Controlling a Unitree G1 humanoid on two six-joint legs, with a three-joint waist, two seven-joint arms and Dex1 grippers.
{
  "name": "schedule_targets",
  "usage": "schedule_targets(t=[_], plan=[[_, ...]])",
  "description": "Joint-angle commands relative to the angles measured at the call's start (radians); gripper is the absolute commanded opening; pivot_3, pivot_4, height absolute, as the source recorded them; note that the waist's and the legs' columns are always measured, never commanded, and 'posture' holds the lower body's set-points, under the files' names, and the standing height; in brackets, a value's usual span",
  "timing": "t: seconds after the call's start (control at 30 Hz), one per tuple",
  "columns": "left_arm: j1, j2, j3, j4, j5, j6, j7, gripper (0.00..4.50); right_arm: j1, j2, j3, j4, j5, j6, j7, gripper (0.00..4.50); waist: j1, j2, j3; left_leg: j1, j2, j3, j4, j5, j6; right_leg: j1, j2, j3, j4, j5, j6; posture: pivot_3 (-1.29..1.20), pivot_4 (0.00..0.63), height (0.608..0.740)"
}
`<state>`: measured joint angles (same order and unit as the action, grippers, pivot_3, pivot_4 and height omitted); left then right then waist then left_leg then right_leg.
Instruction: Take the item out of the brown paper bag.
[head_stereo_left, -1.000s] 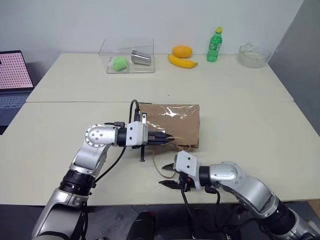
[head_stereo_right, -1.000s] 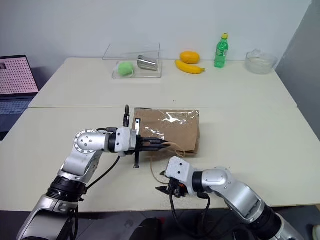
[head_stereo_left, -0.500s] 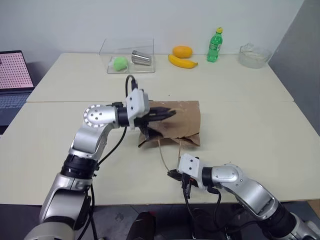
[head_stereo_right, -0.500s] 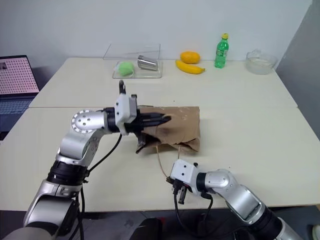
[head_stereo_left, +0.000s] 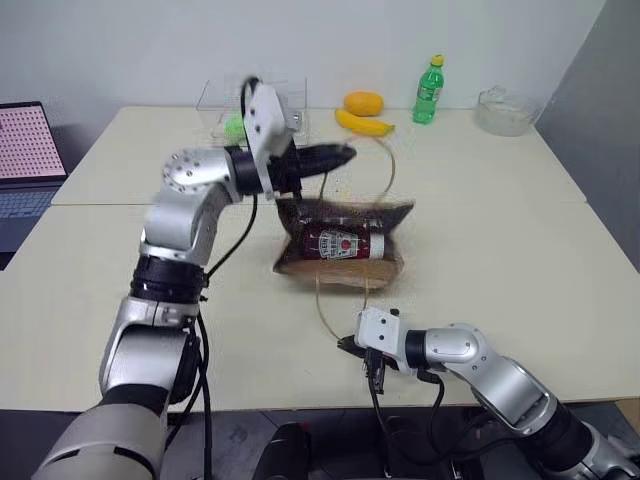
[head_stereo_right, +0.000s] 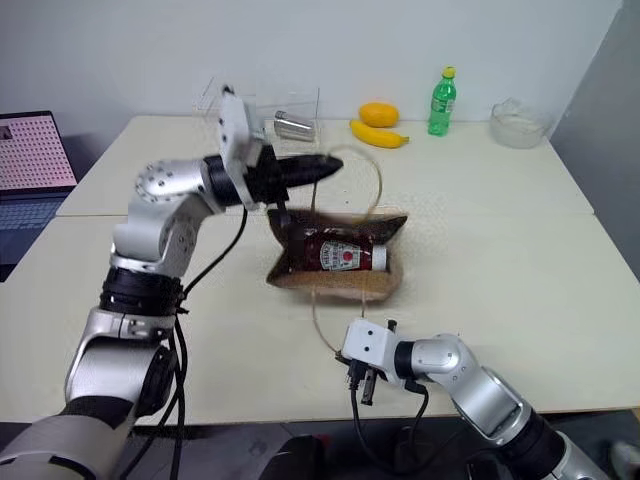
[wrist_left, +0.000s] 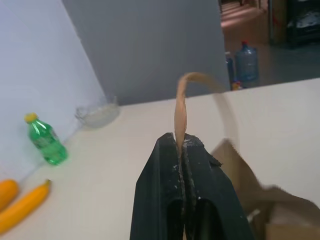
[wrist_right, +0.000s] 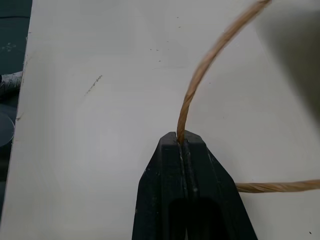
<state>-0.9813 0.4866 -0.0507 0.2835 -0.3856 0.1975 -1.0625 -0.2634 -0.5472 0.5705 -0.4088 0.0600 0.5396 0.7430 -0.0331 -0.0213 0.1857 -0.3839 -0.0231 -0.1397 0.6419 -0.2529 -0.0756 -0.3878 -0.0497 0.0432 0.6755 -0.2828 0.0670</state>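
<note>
Jaws on both grippers pinch bag handles, so free one and grip the light, slick ketchup bottle (head_stereo_left: 345, 243) mid-frame around its body.

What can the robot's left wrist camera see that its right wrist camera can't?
Left wrist view: a green soda bottle, a banana, a glass bowl and the brown paper bag's lifted edge. Right wrist view: bare table and a second stretch of handle lying flat. Both share black fingers shut on a thin tan bag handle, one handle for each hand.
</note>
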Motion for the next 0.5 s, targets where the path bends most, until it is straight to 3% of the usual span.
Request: schedule_targets(t=[0.03, 0.27, 0.37, 0.5], plan=[[-0.04, -0.008, 0.032, 0.032, 0.005, -0.029, 0.004, 0.0, 0.012, -0.031, 0.017, 0.019, -0.028, 0.028, 0.031, 0.01, 0.0, 0.0, 0.0, 0.0, 0.0, 0.0, 0.0, 0.0, 0.0, 0.0, 0.0, 0.0, 0.0, 0.0, 0.0, 0.0, 0.15, 0.74], [-0.008, 0.014, 0.022, -0.036, -0.045, 0.076, -0.065, 0.0, 0.0, -0.009, -0.073, -0.059, 0.014, 0.066, 0.0, 0.01, -0.001, 0.0, 0.0, -0.001, 0.0, 0.0, 0.0, 0.0, 0.0, 0.0, 0.0, 0.0, 0.0, 0.0, 0.0, 0.0, 0.15, 0.74], [0.04, 0.033, 0.012, -0.109, -0.072, 0.146, -0.102, 0.0, 0.006, 0.003, -0.135, -0.121, 0.047, 0.094, -0.014, 0.67, -0.001, 0.0, 0.0, -0.001, 0.0, 0.0, 0.0, 0.0, 0.0, 0.0, 0.0, 0.0, 0.0, 0.001, -0.002, 0.0, 0.15, 0.74], [0.097, 0.042, 0.007, -0.213, -0.108, 0.229, -0.115, 0.0, 0.006, -0.007, -0.211, -0.225, 0.078, 0.142, -0.025, 2.06, -0.002, 0.0, 0.0, -0.001, 0.0, 0.0, 0.0, 0.0, 0.0, -0.001, 0.0, 0.0, 0.001, 0.002, -0.004, 0.0, 0.15, 0.74]])
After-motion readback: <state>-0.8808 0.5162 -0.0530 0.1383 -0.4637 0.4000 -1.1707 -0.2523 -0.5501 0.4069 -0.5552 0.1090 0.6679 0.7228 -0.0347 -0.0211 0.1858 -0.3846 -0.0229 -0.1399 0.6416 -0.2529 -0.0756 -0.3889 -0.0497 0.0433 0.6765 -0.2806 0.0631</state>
